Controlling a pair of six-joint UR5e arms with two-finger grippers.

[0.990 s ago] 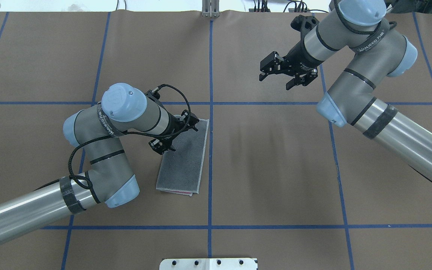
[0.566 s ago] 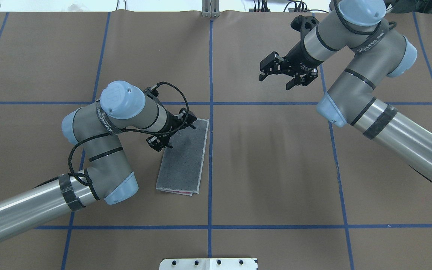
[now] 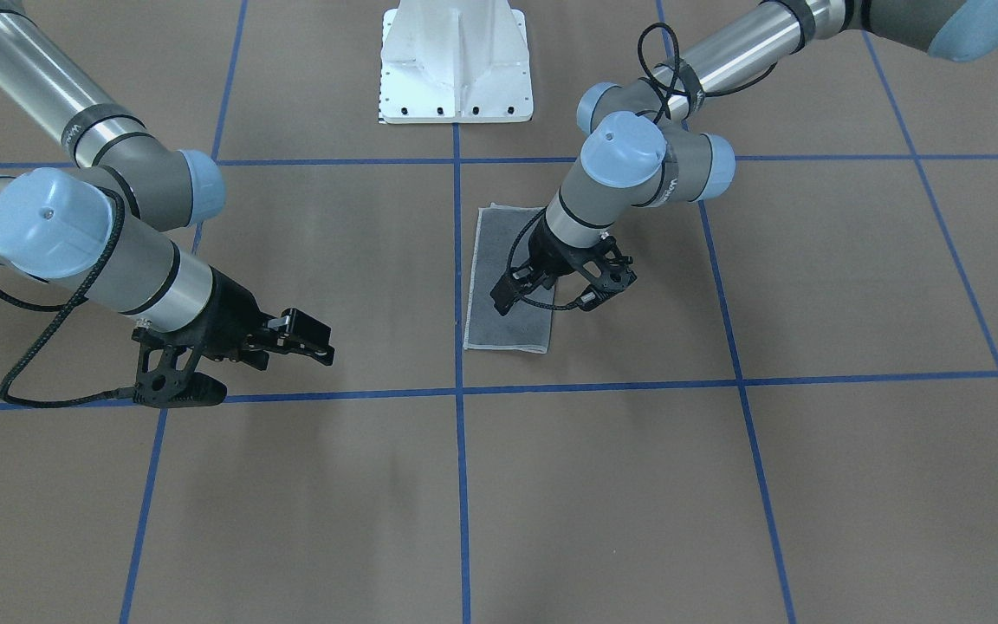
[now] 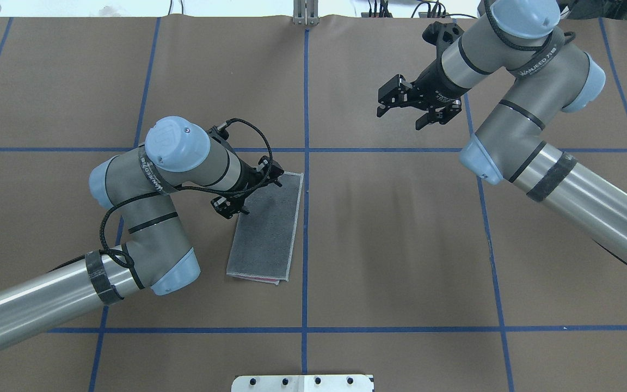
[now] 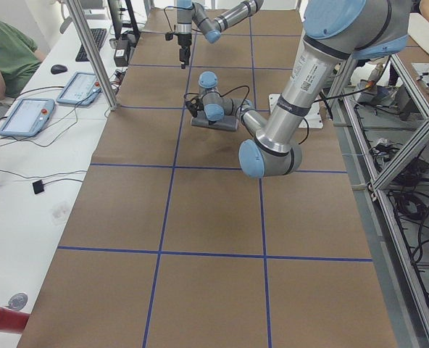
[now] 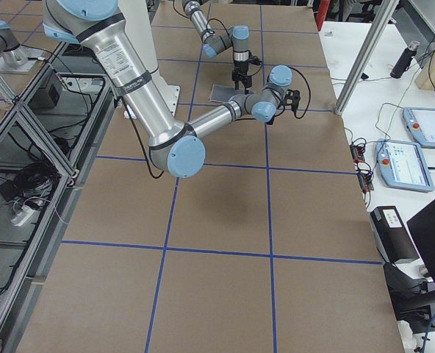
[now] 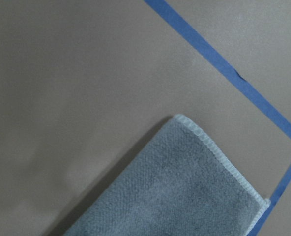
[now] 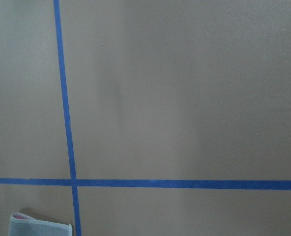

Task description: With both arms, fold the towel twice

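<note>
The towel (image 4: pixel 267 231) lies flat on the brown table just left of the centre tape line. It is folded into a narrow strip, grey face up, with a pink edge peeking out at its near end. It also shows as the towel (image 3: pixel 508 334), and its far corner fills the left wrist view (image 7: pixel 185 187). My left gripper (image 4: pixel 252 194) hovers open over the towel's far left part, holding nothing. My right gripper (image 4: pixel 400 118) hangs open and empty at the far right, well away from the towel; the right wrist view catches only a towel corner (image 8: pixel 40 225).
Blue tape lines (image 4: pixel 306 163) divide the table cover into squares. The white pedestal base (image 3: pixel 456 78) stands at the robot's side of the table. A side bench with tablets (image 5: pixel 26 116) and a seated person (image 5: pixel 4 54) runs along the far edge.
My left arm has edged slightly away from the base, toward the towel's far end. The towel and right arm have not moved.
</note>
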